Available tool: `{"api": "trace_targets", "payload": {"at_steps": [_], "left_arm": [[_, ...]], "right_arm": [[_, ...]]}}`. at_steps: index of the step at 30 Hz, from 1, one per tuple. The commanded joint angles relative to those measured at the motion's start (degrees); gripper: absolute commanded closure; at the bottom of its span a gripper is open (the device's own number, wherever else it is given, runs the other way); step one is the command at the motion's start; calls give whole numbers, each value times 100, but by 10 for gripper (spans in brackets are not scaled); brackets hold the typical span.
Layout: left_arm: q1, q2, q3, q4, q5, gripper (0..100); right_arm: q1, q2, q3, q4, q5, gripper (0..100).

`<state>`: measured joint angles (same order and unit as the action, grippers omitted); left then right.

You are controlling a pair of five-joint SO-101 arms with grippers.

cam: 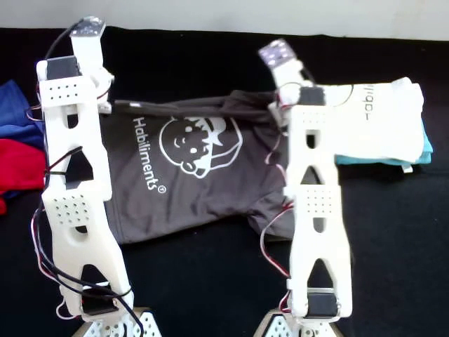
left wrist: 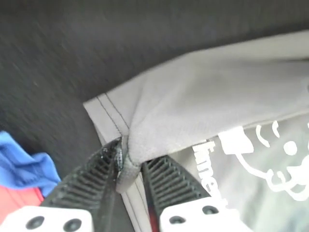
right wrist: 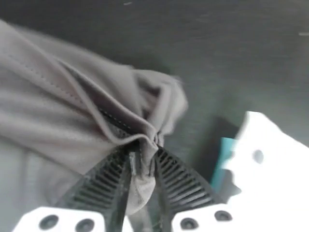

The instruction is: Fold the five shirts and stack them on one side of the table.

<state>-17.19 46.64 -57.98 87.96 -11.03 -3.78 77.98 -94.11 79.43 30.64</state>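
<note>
A dark grey shirt [cam: 186, 175] with a white cartoon print lies spread on the black table between the two arms. My left gripper [left wrist: 129, 166] is shut on its hemmed corner at the far left edge [cam: 112, 105]. My right gripper [right wrist: 143, 154] is shut on a bunched fold of the same grey shirt [right wrist: 72, 116] at its far right edge [cam: 275, 109]. The cloth between the two grips is pulled up into a taut ridge. A folded white shirt [cam: 375, 119] rests on a folded teal shirt [cam: 382, 158] at the right.
A blue shirt [cam: 15, 112] and a red shirt [cam: 19, 165] lie crumpled at the table's left edge; the blue shirt [left wrist: 24, 166] shows beside my left gripper. The folded stack's white edge [right wrist: 270, 150] sits close to my right gripper.
</note>
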Motion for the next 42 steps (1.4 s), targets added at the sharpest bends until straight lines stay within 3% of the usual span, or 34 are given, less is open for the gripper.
{"api": "trace_targets", "payload": {"at_steps": [1,7,11,16,21,26,30,37,42], "left_arm": [[154,-84,-224,519,9,992],[338,-145,-233,1231,-176,992],[268,-611,84,1345,-484,992],[251,-1710,1604,1345,-686,992],[259,-2598,3398,1327,-897,992],[259,-2905,4251,1248,-993,992],[215,-2941,4708,1055,-1055,992],[224,-2958,5385,862,-1424,992],[251,-2958,6000,642,-1574,992]], "right_arm": [[268,-400,-655,-92,44,992],[338,-804,-681,31,44,992],[295,-1349,-681,848,44,992],[295,-1877,-673,2149,44,992],[505,-2026,-646,2185,-598,992],[532,-2264,-277,2193,-826,993],[514,-3143,1147,2193,-826,993],[356,-5367,5446,2114,-835,993],[576,-6545,7996,1103,-809,993]]}}
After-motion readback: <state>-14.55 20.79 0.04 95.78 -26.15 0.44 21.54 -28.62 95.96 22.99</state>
